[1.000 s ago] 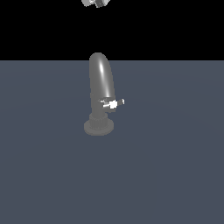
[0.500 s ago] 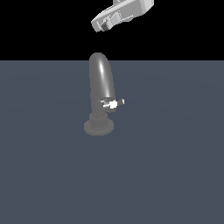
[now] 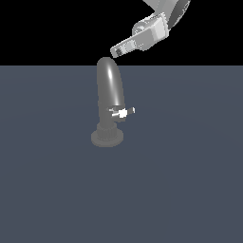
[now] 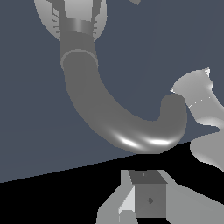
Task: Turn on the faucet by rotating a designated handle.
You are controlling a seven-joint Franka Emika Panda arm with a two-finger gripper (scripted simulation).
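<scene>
**Hand above the spout, handle untouched**

Nearest in the exterior view is the bare slate-blue table [image 3: 57, 199], which runs back to a straight edge against a black background. On it, a little toward the exterior view's left of centre, stands the faucet [image 3: 109, 90]: a round ridged base sits flat on the table, and from it a thick dull grey spout rises tall and arches over at the top. The handle [image 3: 123, 113] juts from the faucet body low down, just above the base, on the exterior view's right side. It is a thin bright lever with a blocky white middle, lying roughly level, and nothing touches it.

Farther back and higher, the hand [image 3: 116, 50] comes in from the upper right of the exterior view, tilted down, its pale tip just above the crest of the spout and close to it without clear contact. It is well apart from the handle. The pictures do not show whether its fingers are wide or narrow.

The wrist view shows the faucet [image 4: 113, 113] as a long curved grey tube over the table [image 4: 26, 105], with the ridged base at its far end.
</scene>
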